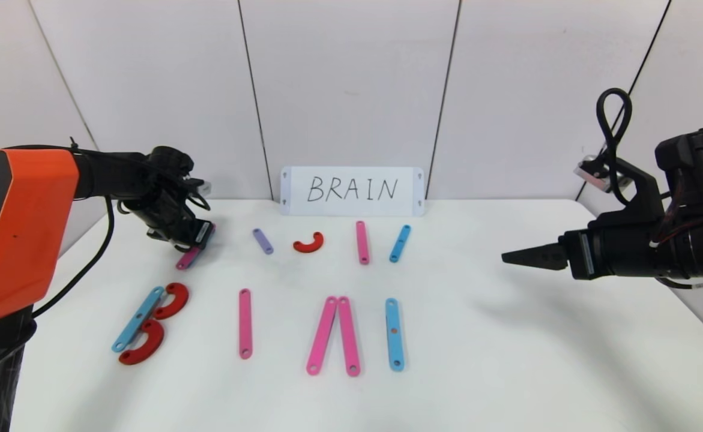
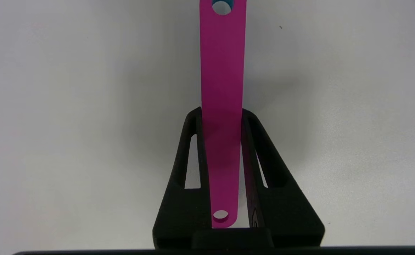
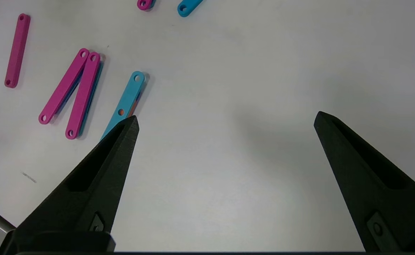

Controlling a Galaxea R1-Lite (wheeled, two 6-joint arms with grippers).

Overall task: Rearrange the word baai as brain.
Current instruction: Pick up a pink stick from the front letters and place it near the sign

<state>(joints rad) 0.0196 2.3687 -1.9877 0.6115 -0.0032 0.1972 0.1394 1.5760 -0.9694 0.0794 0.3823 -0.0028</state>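
One pink strip (image 2: 222, 106), mostly hidden overhead, sits clamped in left pincer (image 2: 221, 117).

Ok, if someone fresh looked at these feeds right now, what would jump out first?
Probably the left gripper at the table's far left, shut on a flat pink holed strip. Next, the white card with handwritten BRAIN standing against the back wall, with the pink, blue and red letter pieces spread before it, a B of a blue strip and two red curves at near left. The right gripper hangs open at the right.
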